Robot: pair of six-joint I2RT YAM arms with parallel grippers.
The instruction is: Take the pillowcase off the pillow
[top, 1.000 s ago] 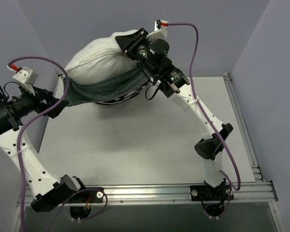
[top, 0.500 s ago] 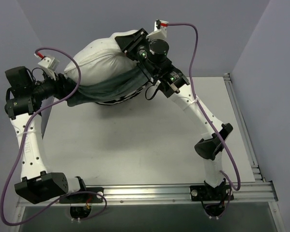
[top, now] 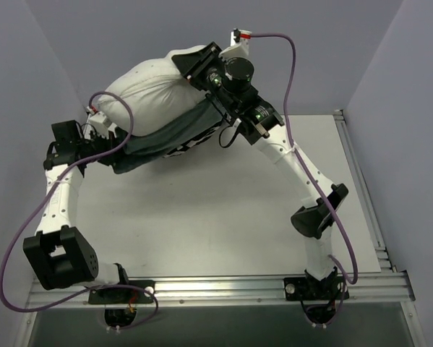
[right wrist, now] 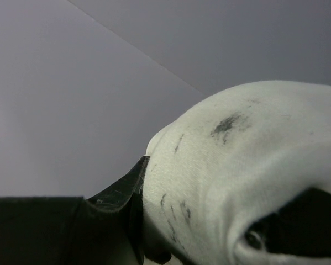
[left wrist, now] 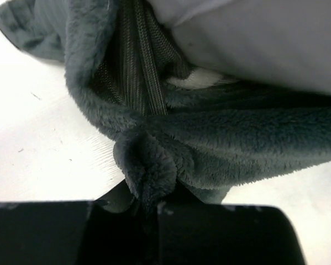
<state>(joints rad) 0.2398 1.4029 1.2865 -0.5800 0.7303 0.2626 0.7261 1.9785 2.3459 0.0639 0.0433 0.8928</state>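
The white pillow [top: 147, 90] is held up above the table's far side, and my right gripper [top: 191, 66] is shut on its right corner. In the right wrist view the pillow [right wrist: 242, 149] fills the gap at my right gripper [right wrist: 209, 221], with one dark finger [right wrist: 121, 190] against it. The pillowcase [top: 165, 136] hangs below the pillow, grey-green inside out, with zebra stripes [top: 193, 144] showing underneath. My left gripper [top: 104, 131] is shut on its left edge. In the left wrist view a fuzzy fold of pillowcase [left wrist: 148, 171] is pinched in my left gripper [left wrist: 151, 207], and the pillow [left wrist: 264, 38] sits above.
The white table [top: 202, 217] lies under both arms, with a metal rail [top: 361, 188] along its right edge and another [top: 223, 289] along the near edge. Grey walls close in behind and on both sides. Purple cables [top: 288, 79] loop off each wrist.
My left arm swung in from the far left to the pillowcase's left edge and its gripper went from open to shut on the fabric. The right arm and pillow stayed still.
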